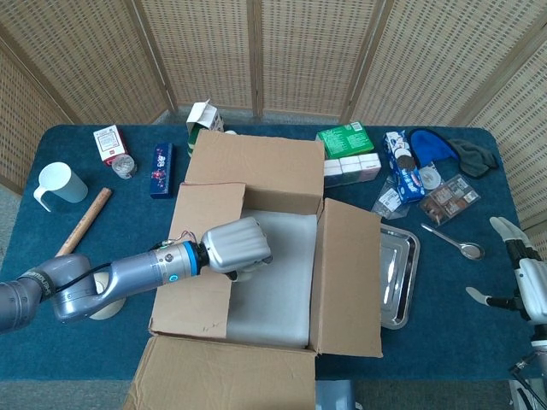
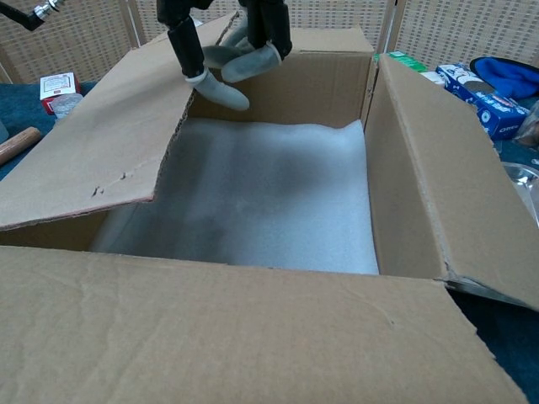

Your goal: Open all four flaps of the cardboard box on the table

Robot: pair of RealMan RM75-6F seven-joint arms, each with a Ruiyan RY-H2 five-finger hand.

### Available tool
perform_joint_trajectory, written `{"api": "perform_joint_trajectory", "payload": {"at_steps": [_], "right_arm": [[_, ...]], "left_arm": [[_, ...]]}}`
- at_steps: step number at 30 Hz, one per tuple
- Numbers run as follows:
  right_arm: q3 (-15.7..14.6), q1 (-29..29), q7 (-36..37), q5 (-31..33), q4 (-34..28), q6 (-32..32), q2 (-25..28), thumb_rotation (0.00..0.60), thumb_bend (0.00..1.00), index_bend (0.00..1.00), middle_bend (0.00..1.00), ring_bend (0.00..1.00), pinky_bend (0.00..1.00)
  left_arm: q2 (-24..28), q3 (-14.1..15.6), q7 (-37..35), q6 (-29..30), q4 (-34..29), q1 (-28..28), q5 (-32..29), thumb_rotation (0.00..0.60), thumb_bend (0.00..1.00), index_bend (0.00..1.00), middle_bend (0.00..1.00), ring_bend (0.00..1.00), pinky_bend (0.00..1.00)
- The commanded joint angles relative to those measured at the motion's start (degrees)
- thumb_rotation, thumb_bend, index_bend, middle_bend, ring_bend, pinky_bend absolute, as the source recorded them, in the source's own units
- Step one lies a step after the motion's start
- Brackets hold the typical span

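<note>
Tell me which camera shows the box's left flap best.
Head view: the whole left flap shows from above, with the left hand at its inner edge. Chest view shows the flap close up and tilted, but cropped at the picture's left edge.

A white cup and a wooden stick are seen at the left side of the blue table. A metal tray and a spoon are placed at the right. A green box and a blue cloth are found toward the far edge.
</note>
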Motion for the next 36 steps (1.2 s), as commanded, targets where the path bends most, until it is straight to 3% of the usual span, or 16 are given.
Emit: {"api": "perform_joint_trajectory", "payload": {"at_steps": [1,21,36], "right_arm": [[-0.11,-0.07,-0.42,-0.23,-0.39,0.23,0.01,0.6,0.0,0.0,0.0,0.0,0.16],[-1.21,-0.33,-3.38,-2.65,-2.73,1.42,0.19,0.6,0.0,0.0,0.0,0.0,0.16],[-2.14,-0.06,-4.48,-4.49,-3.95,1.48,0.18,0.6,0.0,0.0,0.0,0.0,0.16]], "left_arm": [[1.9,-0.15,0.27,0.97,-1.47,1.0,0.26,0.6,0.04,0.73,0.87,0.63,0.58],[16.07,0.01,-2.05,9.9,-9.05,9.77,4.68,0.6,0.04,0.73,0.86,0.63,0.58],[26.13,1.31,-5.1,23.33,-12.72,21.79,9.96,0.6,0.04,0.73,0.86,0.64,0.58]]}}
